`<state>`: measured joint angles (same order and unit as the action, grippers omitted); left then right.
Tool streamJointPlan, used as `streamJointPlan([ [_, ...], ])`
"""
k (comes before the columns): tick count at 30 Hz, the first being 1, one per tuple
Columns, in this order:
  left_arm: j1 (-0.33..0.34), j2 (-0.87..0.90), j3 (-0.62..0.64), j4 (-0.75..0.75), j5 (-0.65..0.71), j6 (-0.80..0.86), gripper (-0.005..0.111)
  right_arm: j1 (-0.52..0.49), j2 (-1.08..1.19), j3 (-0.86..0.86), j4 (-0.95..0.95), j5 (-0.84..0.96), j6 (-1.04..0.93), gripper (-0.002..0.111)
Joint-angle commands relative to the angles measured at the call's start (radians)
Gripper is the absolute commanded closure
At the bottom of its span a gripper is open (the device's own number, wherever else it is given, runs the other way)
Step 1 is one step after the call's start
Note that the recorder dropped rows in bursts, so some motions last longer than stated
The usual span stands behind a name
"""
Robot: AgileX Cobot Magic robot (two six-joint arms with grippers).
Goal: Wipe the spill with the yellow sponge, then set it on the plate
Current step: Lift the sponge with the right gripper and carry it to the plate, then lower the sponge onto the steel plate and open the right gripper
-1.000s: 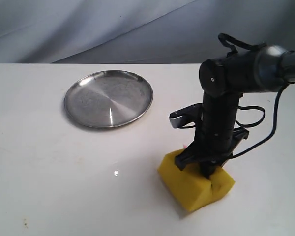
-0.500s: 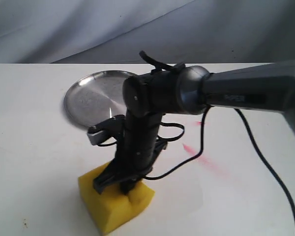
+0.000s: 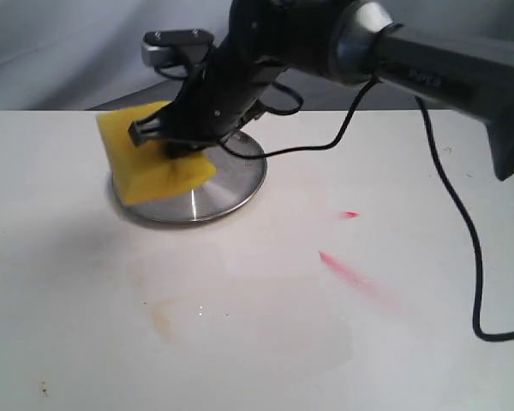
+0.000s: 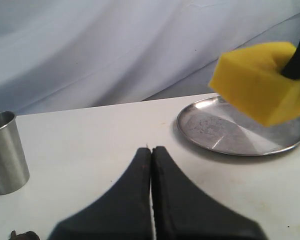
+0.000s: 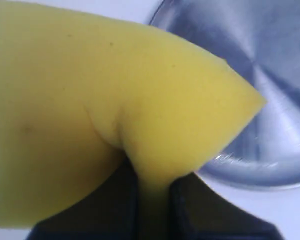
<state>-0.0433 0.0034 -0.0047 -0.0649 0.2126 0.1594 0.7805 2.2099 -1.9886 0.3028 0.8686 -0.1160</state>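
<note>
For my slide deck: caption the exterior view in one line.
Right tool holds the yellow sponge over the plate, pink streaks on the table.

- A robotics test station, staged rather than lived in: a plain white bench [image 3: 77,342] set before a draped grey-blue cloth backdrop [image 3: 60,51].
- A black-and-grey robot arm [image 3: 437,73], trailing a loose black cable [image 3: 476,282], reaches across the bench.
- Props on the bench: a steel plate [image 3: 230,181], a steel cup [image 4: 7,152] and pink-red streaks [image 3: 349,274].

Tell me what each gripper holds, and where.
Right gripper: the yellow sponge, pinched at the middle of one side, over the plate. Left gripper: shut, empty.
</note>
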Motion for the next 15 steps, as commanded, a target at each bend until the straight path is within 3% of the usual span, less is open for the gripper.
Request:
streamJointPlan([
  [1, -0.005, -0.003, 0.005, -0.004, -0.007, 0.000, 0.107, -0.085, 0.003, -0.026, -0.003, -0.109, 0.039, 0.108],
  [12, -0.005, -0.003, 0.005, -0.004, -0.007, 0.000, 0.107, -0.218, 0.150, -0.026, 0.183, -0.260, 0.026, 0.108],
  [15, -0.005, -0.003, 0.005, -0.004, -0.007, 0.000, 0.107, -0.226, 0.203, -0.026, 0.322, -0.289, -0.057, 0.108],
])
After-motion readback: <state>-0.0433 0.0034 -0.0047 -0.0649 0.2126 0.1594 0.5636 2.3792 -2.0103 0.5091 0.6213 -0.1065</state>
